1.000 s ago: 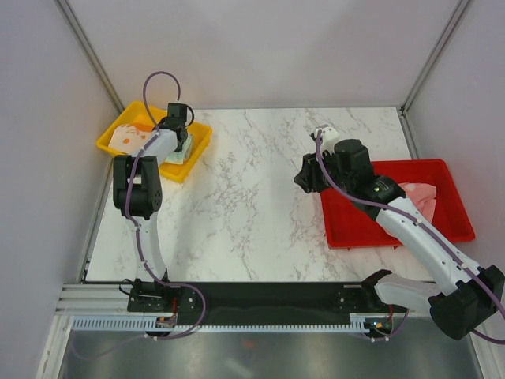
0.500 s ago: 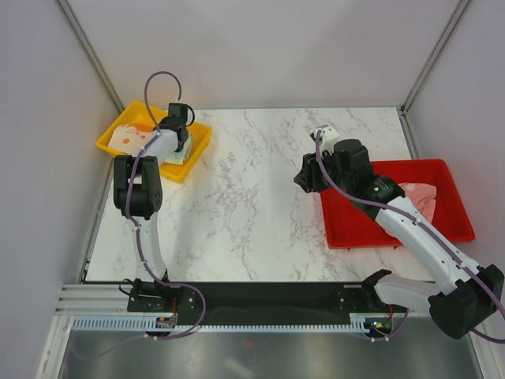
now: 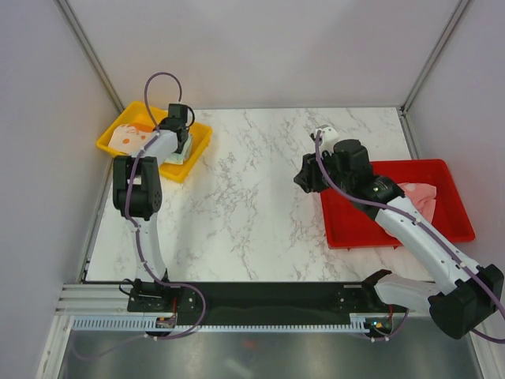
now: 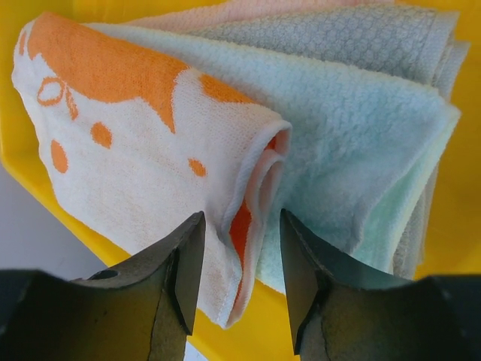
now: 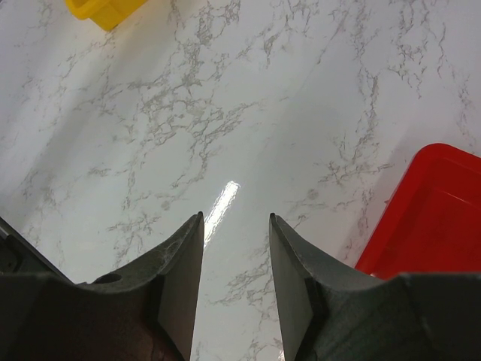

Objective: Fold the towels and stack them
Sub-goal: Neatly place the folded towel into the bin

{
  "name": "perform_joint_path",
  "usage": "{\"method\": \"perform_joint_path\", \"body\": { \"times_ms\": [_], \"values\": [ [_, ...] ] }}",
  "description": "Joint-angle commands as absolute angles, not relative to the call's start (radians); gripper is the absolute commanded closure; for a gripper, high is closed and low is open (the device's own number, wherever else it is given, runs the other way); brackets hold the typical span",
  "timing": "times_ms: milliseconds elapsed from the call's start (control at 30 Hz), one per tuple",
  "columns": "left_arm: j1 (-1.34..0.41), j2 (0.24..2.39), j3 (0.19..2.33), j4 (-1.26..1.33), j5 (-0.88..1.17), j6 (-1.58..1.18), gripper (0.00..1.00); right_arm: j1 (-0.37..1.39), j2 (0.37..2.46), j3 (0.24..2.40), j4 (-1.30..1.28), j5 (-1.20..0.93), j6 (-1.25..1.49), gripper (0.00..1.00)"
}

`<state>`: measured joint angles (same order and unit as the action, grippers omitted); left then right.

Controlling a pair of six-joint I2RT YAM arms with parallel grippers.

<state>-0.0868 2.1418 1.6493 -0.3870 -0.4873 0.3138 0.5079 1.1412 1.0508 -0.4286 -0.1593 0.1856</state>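
Four folded towels sit stacked in the shallow yellow plastic tray at the far left of the white marble-patterned counter. A cream terry towel printed with orange shapes lies on top. Under it are a mint green towel, a grey waffle-weave towel and a sliver of pale pink towel.

The left tool is low over this pile with its jaws spread to either side of the cream towel's rolled fold. The fold bulges between them. The jaws may brush the cloth, though the close view does not settle it. The tool is not pinching, which fits either setting the towel down or squaring its edge on the stack.

One crumpled pink towel lies at the right end of the shallow red plastic tray, not yet folded. The right tool hangs above bare counter just beside the red tray's left edge. Its jaws are parted and hold nothing, and it is well apart from that towel.

By my reading the stack is nearly done. The open middle of the counter is the sensible place to spread the remaining towel for folding, and the right tool is the one placed to fetch it.
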Motion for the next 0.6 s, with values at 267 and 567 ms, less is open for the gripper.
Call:
{"method": "perform_joint_path", "body": {
  "times_ms": [267, 567],
  "values": [
    [-0.103, 2.013, 1.651, -0.396, -0.353, 0.31, 0.43, 0.509, 1.143, 1.038, -0.394, -0.152, 0.172, 0.52],
    [-0.095, 2.039, 1.648, -0.391, -0.46, 0.353, 0.46, 0.509, 1.137, 1.037, -0.39, -0.156, 0.173, 0.52]
  ]
}}
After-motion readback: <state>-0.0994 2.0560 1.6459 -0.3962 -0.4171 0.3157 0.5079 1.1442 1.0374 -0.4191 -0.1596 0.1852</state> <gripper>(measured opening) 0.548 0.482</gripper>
